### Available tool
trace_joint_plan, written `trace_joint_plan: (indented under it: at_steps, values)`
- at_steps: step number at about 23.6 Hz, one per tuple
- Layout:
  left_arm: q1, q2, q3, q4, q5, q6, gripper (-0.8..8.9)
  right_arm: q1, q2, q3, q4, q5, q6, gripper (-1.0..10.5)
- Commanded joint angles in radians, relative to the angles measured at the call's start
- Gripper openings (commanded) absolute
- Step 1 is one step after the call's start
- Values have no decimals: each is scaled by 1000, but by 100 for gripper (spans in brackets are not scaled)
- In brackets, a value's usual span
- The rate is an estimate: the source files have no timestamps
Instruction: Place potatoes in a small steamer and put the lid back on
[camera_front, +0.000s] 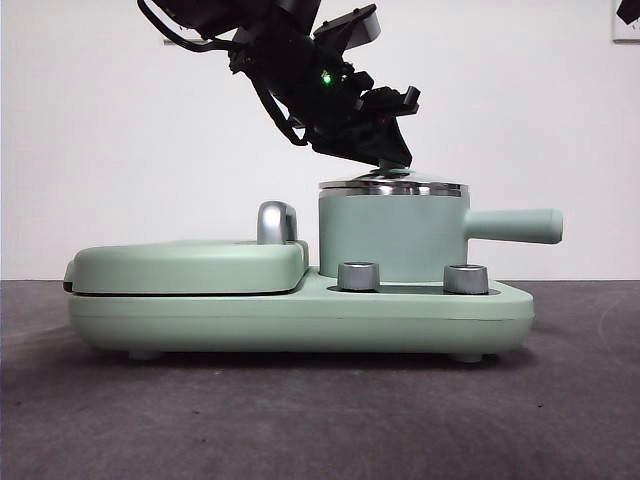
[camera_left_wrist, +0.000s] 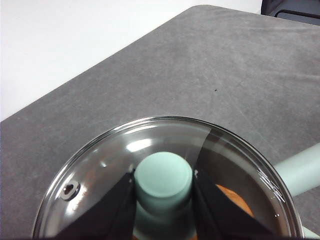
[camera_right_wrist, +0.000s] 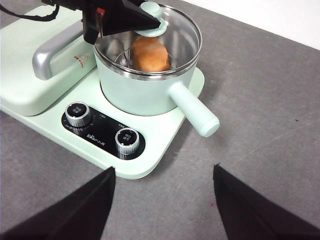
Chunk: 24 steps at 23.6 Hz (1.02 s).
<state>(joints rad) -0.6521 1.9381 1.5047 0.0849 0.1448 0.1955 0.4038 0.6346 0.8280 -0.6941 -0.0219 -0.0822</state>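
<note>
The mint-green small steamer (camera_front: 390, 235) stands on its base with its side handle (camera_front: 515, 226) pointing right. The glass lid (camera_front: 395, 183) lies on the steamer's steel rim. My left gripper (camera_front: 385, 150) comes down from above and is shut on the lid's green knob (camera_left_wrist: 163, 177). Through the glass, the orange-brown potato (camera_right_wrist: 149, 54) shows inside the pot, and also under the lid (camera_left_wrist: 100, 165) in the left wrist view. My right gripper (camera_right_wrist: 163, 170) hangs open over the grey table in front of the cooker, holding nothing.
The flat mint-green griddle (camera_front: 190, 265) with a steel handle (camera_front: 277, 222) adjoins the steamer on the left. Two steel dials (camera_front: 359, 276) (camera_front: 466, 278) sit on the base's front. Grey mat surrounds the cooker.
</note>
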Motion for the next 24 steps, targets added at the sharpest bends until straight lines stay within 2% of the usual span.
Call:
trace_joint_plan:
  at_steps: [1,10,12,16,21,24]
  values:
    - [-12,1,31,2,0,10,9,4,5,6,10,5,-9,304]
    - [-8,0,32,-38,1,10,10,4,5,6,10,5,-8,304]
    - [-8,0,32,-35,1,10,60,4,5,6,10,5,-8,303]
    - [-8,0,33,-32,1,9,259,4,5,6,6,4,-8,304]
    - [-8,-23,33,-43,1,-6,265,4,4,6,3,5,-8,303]
    - [-2,-69,33,-88,2,-60,270,4,4,6,3,4,-8,304]
